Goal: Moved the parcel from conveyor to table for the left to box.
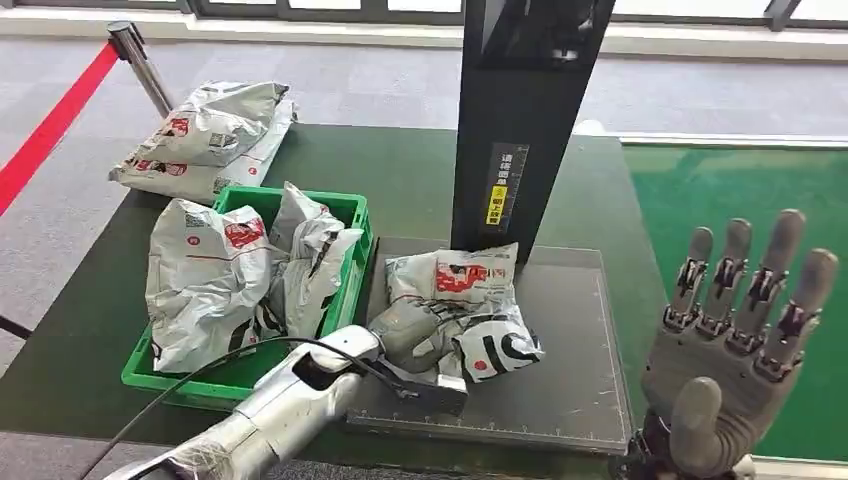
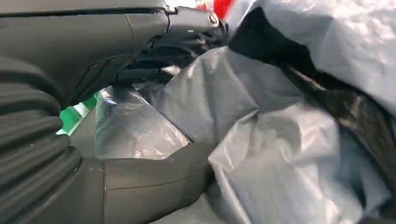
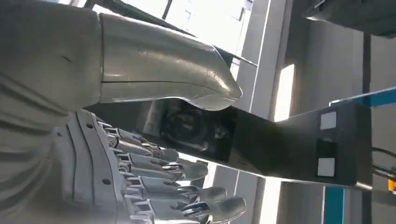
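My left hand (image 1: 415, 335) is on the parcel (image 1: 470, 300), thumb (image 2: 154, 179) and fingers (image 2: 187, 28) closed around the crumpled grey plastic. The parcel sits on the dark mat (image 1: 570, 370) on the table (image 1: 400, 170), just right of the green box (image 1: 345, 215) and in front of the black post (image 1: 520, 110). My right hand (image 1: 735, 350) is raised at the near right, palm open, fingers spread straight, holding nothing.
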Controlling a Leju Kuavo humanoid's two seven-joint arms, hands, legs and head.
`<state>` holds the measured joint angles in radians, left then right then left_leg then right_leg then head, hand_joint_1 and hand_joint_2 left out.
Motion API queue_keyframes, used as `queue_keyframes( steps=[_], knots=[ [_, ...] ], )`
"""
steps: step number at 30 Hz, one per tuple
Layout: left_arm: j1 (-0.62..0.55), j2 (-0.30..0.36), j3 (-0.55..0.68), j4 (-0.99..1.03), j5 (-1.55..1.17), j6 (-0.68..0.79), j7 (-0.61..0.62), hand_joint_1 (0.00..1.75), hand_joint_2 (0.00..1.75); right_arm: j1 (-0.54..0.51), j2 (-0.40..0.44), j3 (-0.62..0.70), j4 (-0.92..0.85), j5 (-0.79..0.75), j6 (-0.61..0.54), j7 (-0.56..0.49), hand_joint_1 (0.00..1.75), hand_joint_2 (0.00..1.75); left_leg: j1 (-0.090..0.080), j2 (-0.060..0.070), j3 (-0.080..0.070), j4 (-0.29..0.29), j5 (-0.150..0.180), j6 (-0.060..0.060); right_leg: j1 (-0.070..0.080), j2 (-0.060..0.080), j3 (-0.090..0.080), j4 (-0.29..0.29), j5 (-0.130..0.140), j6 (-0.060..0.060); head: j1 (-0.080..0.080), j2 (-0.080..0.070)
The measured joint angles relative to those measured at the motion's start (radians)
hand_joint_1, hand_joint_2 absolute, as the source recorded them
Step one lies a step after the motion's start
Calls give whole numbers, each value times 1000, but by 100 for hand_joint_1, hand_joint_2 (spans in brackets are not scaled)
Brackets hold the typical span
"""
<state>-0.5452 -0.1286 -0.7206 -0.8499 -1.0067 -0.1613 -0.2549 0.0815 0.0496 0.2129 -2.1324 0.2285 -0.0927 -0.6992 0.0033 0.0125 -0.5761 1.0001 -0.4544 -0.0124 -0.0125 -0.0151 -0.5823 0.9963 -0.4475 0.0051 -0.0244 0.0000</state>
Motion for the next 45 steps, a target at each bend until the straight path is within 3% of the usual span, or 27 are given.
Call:
queue_keyframes(
  steps=[14,20,29,37,45],
  knots=[
    [62,37,20,-131,8,128,-18,175,175,9,2,0,-5,-12,0,-1,0,175,0,0,0,0,0,0,0,0,-1,0,0,0,0,0],
    [127,50,79,-273,10,315,-30,175,175,30,2,-5,-31,-28,0,-1,0,175,0,0,-1,0,0,0,0,0,-2,0,0,0,0,0],
    [202,60,145,-453,8,445,-54,175,175,40,2,-9,-44,-36,15,-1,0,175,0,0,-2,0,0,0,0,0,-2,0,0,0,0,0],
    [318,60,265,-764,42,763,-85,175,175,47,2,-18,-47,-40,-12,-1,0,175,0,0,-2,0,-1,0,0,1,-3,0,-1,0,0,0],
    [368,47,389,-915,38,852,-59,175,175,62,2,-17,-53,-29,-38,-1,0,175,0,0,-2,0,0,0,0,0,-2,0,-1,0,0,0]
  ],
)
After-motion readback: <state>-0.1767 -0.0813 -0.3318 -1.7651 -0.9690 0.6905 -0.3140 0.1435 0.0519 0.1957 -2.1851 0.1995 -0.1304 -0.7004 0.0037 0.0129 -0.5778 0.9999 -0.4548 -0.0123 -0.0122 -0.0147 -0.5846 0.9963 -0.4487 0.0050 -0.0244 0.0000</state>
